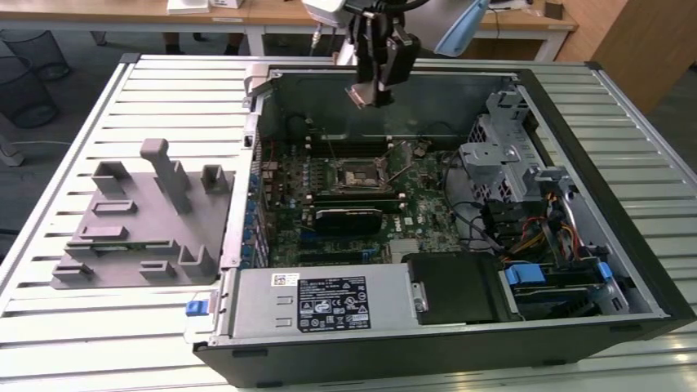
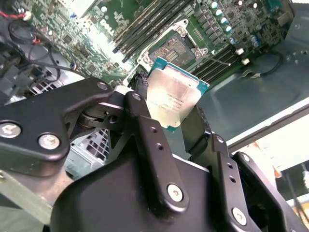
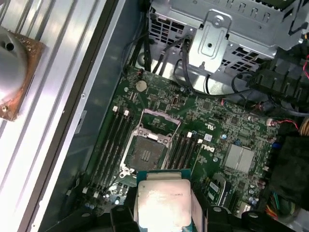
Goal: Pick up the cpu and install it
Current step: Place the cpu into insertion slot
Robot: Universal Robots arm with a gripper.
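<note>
Now the tool (image 1: 370, 92), clamped on the cpu (image 2: 175, 99), is hovering high over the socket (image 3: 147, 153); squaring its edges to the frame seems wise

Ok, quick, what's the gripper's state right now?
Gripper: closed on the cpu, which is held clear of the open socket, not yet seated.

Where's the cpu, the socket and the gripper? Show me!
cpu (image 3: 163, 203), first wrist view, middle of its silvery top.
socket (image 3: 147, 151), first wrist view, its open middle.
gripper (image 1: 370, 96), exterior view, midway between its fingertips.
</note>
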